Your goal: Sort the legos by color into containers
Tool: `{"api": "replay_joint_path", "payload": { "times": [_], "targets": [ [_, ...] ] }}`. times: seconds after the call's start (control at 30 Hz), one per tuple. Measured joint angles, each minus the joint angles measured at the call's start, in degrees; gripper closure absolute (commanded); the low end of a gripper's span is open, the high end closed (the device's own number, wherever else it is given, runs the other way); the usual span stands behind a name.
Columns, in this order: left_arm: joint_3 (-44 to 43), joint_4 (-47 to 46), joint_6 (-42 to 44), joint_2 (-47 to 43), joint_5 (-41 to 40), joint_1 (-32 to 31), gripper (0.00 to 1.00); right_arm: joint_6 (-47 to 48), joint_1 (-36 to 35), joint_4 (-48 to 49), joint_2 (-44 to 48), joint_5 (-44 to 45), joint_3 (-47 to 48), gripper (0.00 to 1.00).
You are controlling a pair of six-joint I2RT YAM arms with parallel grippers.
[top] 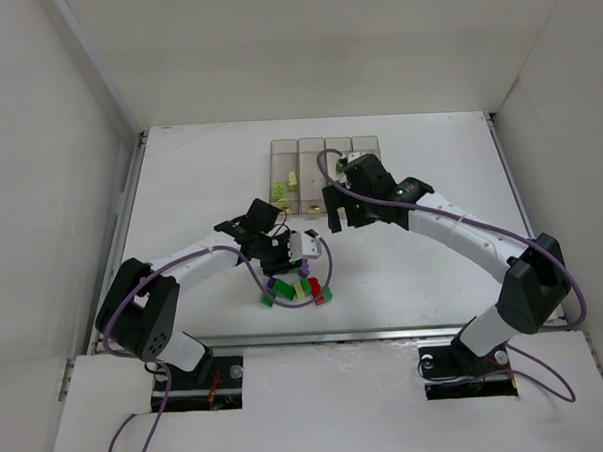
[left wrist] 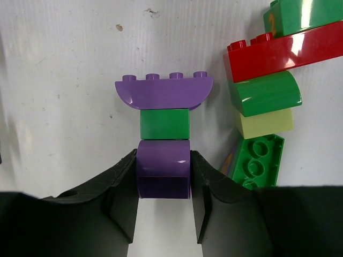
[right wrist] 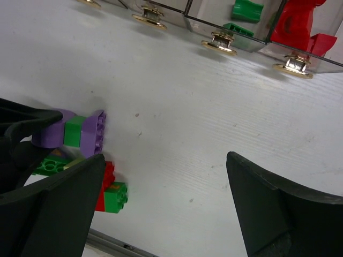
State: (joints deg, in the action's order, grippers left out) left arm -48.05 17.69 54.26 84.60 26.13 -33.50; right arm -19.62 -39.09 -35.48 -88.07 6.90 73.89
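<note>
Purple lego [left wrist: 163, 166] pinched in L pincer [left wrist: 163, 179], green brick [left wrist: 164, 123] joined to it; R pincer [right wrist: 166, 160] wide open, empty.

A white table [top: 200, 190] fills the middle of the overhead view, its surface faintly ribbed and scuffed. Plain white walls box it in: a back wall [top: 304, 46] at twelve o'clock, a left wall [top: 30, 198] at nine o'clock and a right wall [top: 569, 154] at three o'clock. A metal rail [top: 131, 208] runs along the table's nine o'clock edge, and a grey metal strip [top: 366, 335] borders its six o'clock edge. Below that strip lies a white board [top: 330, 415] with a dark left cut-out [top: 231, 391] at seven o'clock and a dark right cut-out [top: 501, 382] at five o'clock. In the left wrist view a small brown speck [left wrist: 119, 27] marks the table at eleven o'clock.
</note>
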Motion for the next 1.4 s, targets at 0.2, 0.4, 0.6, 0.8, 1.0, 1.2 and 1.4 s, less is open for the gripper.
{"api": "replay_joint_path", "payload": {
  "times": [0.2,0.4,0.6,0.8,1.0,1.2,1.4],
  "targets": [
    [-1.3,0.2,-2.1,0.0,-0.6,0.0,1.0,0.5,0.8,0.0,-0.5,-0.5,0.8,0.0],
    [-6.1,-0.3,-7.3,-1.4,0.0,2.6,1.0,0.8,9.7,2.2,3.9,-9.6,-0.1,0.0],
    [-7.0,-8.3,-13.5,-9.6,2.9,4.7,1.0,3.1,13.8,9.1,10.4,-26.4,-0.5,0.0],
    [-5.7,-18.9,-17.5,-18.0,6.5,3.4,1.0,1.9,13.5,17.7,10.0,-45.7,-1.0,0.0],
    [-5.5,-22.9,-19.2,-19.5,9.5,2.8,1.0,1.4,13.5,20.9,8.6,-52.5,-1.0,0.0],
    [-4.9,-23.2,-19.8,-19.6,10.3,2.4,1.0,1.1,13.5,21.5,5.9,-55.6,-0.9,0.11],
    [-4.0,-24.8,-20.5,-22.2,10.6,0.9,1.0,0.3,13.5,22.1,3.7,-58.3,0.0,0.63]
  ]
}}
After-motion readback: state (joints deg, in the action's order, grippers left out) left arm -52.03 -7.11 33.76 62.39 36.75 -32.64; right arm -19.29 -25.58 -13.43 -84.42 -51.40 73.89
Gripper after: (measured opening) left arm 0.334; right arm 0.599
